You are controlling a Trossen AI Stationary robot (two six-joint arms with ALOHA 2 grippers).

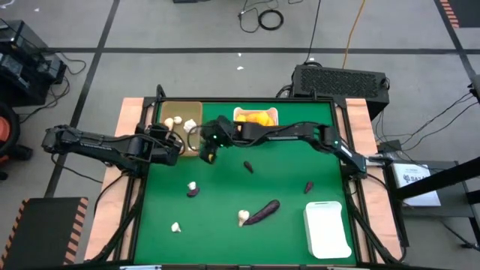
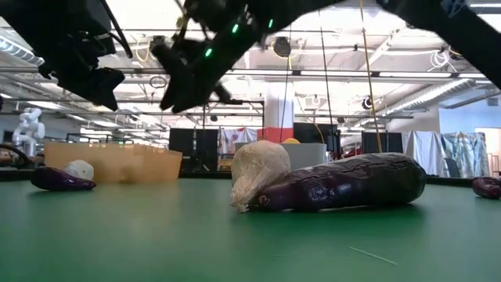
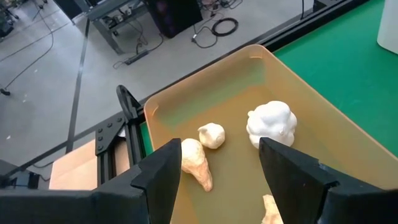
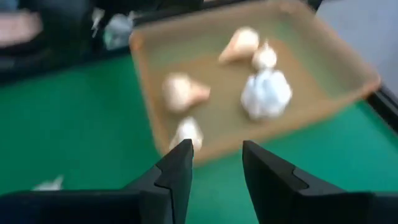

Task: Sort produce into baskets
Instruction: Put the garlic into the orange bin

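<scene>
Knobbly white bulbs (image 3: pixel 271 123), tan tray (image 3: pixel 348 149)

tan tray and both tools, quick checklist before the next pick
1. Left tool empty: ok, fingers open above the tan tray with nothing between them.
2. Right tool empty: ok, fingers apart, nothing gripped, hovering beside the tray's edge.
3. Earlier garlic settled: ok, several garlic bulbs lie inside the tray.
4. Arms apart from each other: cannot tell, both tools crowd the same tray corner in the high view.
5. Next targets reachable: ok, the eggplant with a white bulb against it lies on open mat.
6. Bin for purple pieces free: ok, the white bin looks empty.
</scene>
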